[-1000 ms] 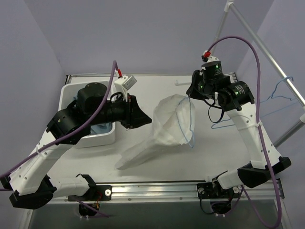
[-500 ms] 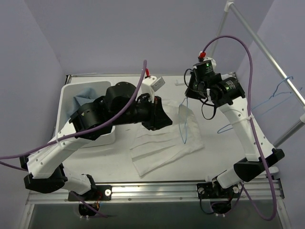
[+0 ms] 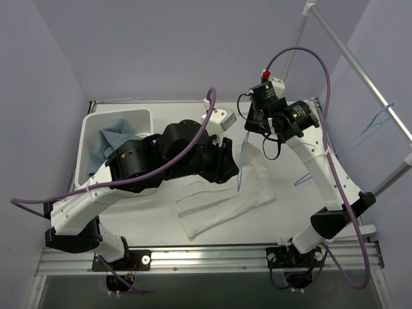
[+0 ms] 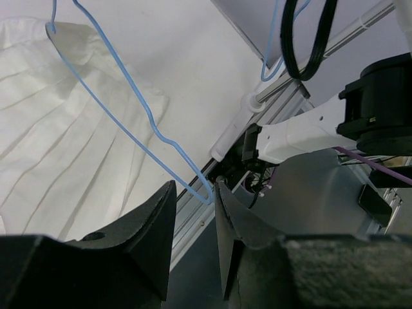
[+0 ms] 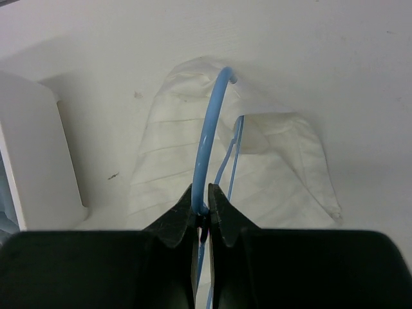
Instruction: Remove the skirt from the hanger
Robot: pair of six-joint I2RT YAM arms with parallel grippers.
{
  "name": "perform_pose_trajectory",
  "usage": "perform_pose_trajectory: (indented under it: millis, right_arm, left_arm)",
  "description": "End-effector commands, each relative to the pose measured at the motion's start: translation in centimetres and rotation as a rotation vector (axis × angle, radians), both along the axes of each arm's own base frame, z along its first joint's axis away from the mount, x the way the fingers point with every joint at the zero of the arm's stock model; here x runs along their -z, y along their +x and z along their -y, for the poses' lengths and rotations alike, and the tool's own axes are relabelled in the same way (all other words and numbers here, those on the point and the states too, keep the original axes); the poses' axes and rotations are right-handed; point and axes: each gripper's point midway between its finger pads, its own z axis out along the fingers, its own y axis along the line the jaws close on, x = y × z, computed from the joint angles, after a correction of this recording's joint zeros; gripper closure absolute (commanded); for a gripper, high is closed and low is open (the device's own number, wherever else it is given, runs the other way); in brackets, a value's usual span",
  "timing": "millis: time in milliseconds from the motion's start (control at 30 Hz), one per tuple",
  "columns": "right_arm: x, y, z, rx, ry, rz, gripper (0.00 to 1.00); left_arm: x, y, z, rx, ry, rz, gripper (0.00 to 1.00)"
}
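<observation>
The white pleated skirt (image 3: pixel 219 203) lies flat on the table, also in the left wrist view (image 4: pixel 64 129) and the right wrist view (image 5: pixel 174 167). My right gripper (image 3: pixel 250 132) (image 5: pixel 201 193) is shut on the hook of the blue wire hanger (image 3: pixel 243 164) (image 5: pixel 209 122), which hangs down over the skirt's upper edge. My left gripper (image 3: pixel 233 168) (image 4: pixel 195 185) hovers over the skirt beside the hanger. Its jaws stand a little apart, with the hanger's (image 4: pixel 116 116) lower corner showing between the tips. I cannot tell if they touch it.
A white bin (image 3: pixel 119 114) holding a blue cloth (image 3: pixel 116 135) stands at the back left, its wall also in the right wrist view (image 5: pixel 32 148). A metal rack rail (image 3: pixel 360 71) with more blue hangers (image 3: pixel 373 125) runs along the right side.
The skirt went from hanging on the hanger to lying flat on the table. My left arm swept right over it to the hanger. My right gripper stayed almost in place with the hanger.
</observation>
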Motion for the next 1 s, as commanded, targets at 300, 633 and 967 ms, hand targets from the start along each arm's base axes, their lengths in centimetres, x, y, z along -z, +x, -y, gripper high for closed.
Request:
perform_pose_trajectory:
  millis: [300, 633, 967]
  right_arm:
    - [-2.0, -0.5, -0.7, 0.025, 0.022, 0.043, 1.00]
    - [-2.4, -0.9, -1.0, 0.021, 0.029, 0.052, 1.00]
    - [-3.2, -1.0, -1.5, 0.014, 0.053, 0.064, 1.00]
  left_arm:
    - [2.3, 0.3, 0.2, -0.094, 0.172, 0.029, 0.61]
    - [3.1, 0.3, -0.1, -0.131, 0.228, 0.037, 0.60]
    - [5.4, 0.5, -0.2, -0.148, 0.337, 0.021, 0.61]
